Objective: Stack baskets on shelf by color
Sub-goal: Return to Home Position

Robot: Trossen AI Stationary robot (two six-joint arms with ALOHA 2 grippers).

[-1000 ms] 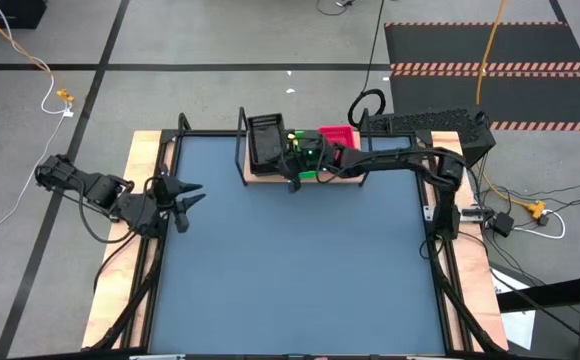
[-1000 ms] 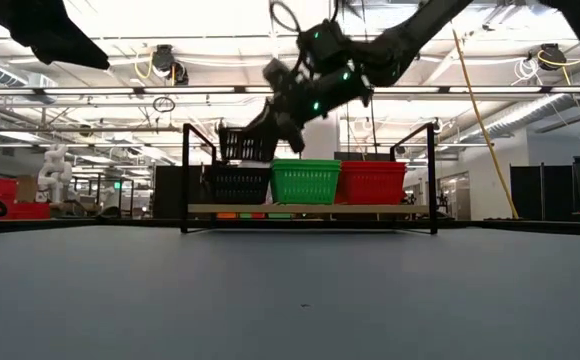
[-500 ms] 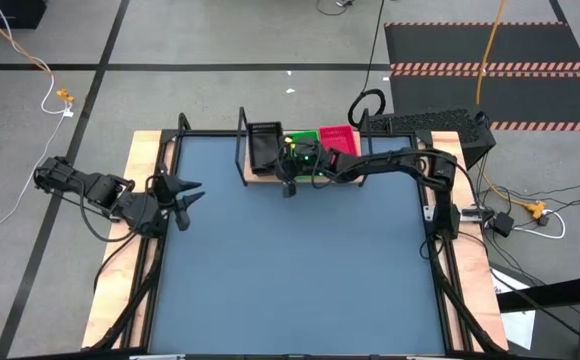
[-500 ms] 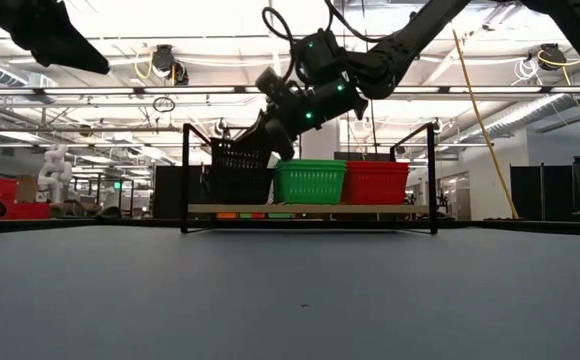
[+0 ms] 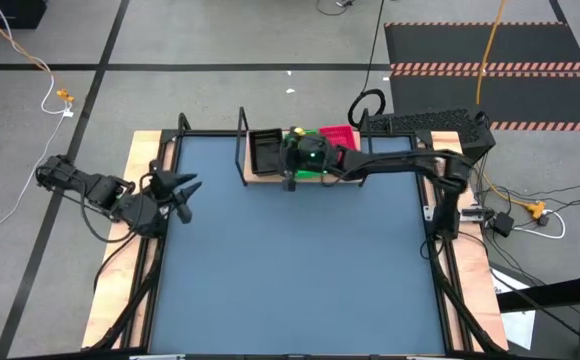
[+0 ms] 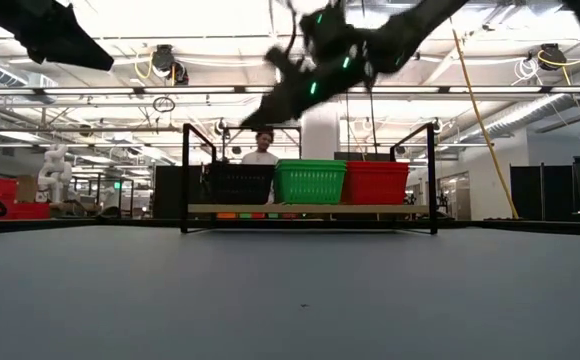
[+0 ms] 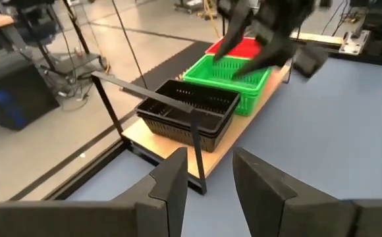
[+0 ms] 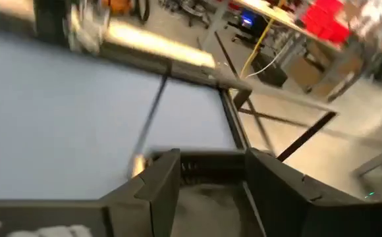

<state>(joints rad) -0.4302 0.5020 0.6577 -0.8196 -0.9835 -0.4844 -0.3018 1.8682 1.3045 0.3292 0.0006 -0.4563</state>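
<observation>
My right gripper [image 8: 211, 160] has let go and risen clear, fingers spread and empty. The black basket [image 6: 238, 183] now sits level at the nine o'clock end of the shelf [image 6: 310, 209]. My left gripper [image 5: 178, 188] waits at the nine o'clock edge of the table [image 5: 300, 270], fingers parted and holding nothing.

Mesh-sided black baskets [image 6: 238, 183], mesh-sided green baskets [image 6: 310, 182], mesh-sided red baskets [image 6: 374, 183], pale wooden shelf [image 6: 310, 209], black wire ends [image 6: 184, 170], blue-grey tabletop [image 5: 290, 260].
</observation>
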